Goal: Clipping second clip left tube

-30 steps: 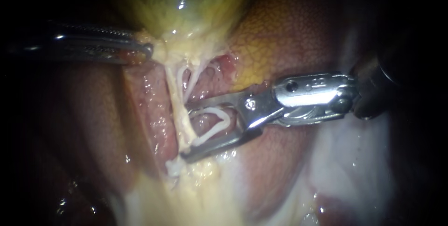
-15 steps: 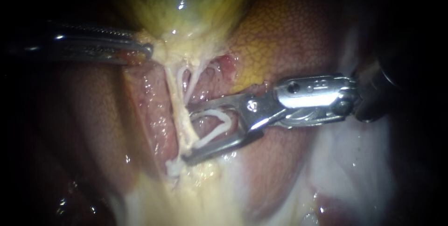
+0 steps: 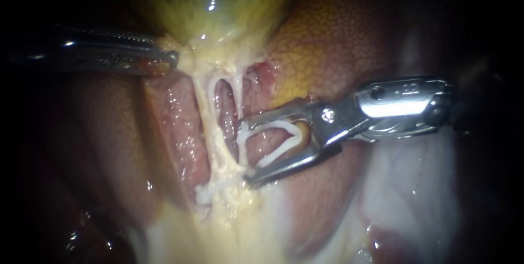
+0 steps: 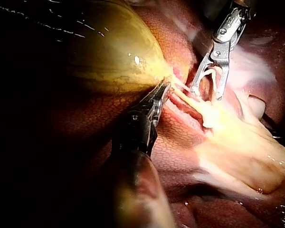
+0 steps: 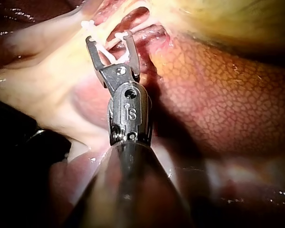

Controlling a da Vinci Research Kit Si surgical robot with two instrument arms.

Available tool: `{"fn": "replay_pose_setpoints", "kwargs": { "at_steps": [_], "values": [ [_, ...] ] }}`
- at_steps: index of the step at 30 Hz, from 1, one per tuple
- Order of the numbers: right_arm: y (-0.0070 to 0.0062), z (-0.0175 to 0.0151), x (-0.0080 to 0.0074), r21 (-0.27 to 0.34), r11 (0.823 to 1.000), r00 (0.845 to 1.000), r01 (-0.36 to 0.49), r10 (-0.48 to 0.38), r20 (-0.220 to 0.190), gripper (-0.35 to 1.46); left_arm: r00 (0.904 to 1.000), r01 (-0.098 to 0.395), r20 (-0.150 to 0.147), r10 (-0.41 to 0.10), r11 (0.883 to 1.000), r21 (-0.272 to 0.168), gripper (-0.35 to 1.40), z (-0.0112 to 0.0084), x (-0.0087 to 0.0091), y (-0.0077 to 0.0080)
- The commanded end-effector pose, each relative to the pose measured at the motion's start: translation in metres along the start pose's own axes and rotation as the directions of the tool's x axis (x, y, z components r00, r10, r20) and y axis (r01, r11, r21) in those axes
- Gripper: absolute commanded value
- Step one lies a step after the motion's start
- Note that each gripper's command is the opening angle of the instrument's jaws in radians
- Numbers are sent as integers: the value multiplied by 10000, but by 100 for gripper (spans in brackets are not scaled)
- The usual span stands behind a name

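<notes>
While left instrument grips gallbladder, right instrument's wide jaws hold a clip.

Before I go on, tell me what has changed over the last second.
The right instrument has drawn back toward its own side, away from the left tube, with the clip still held in its jaws. The left instrument has not moved and still grips the gallbladder.
</notes>
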Motion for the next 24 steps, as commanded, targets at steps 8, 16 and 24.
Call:
{"fn": "replay_pose_setpoints", "kwargs": {
  "at_steps": [8, 16, 24],
  "values": [
    [-8, 3, 10, 90, 10000, 10000, 18, -18, -45, 44, 10000, -4, 0, 4, 10000, -3, -35, 1, 0, 0],
    [-1, 19, 1, 108, 9999, 10000, 74, -74, -24, 44, 10000, -5, 2, 5, 10000, -13, -35, 2, 1, -1],
    [10, 32, -15, 160, 9997, 9999, 169, -169, 17, 44, 10000, -15, 6, 15, 10000, -5, -35, 4, 3, -2]
  ]
}}
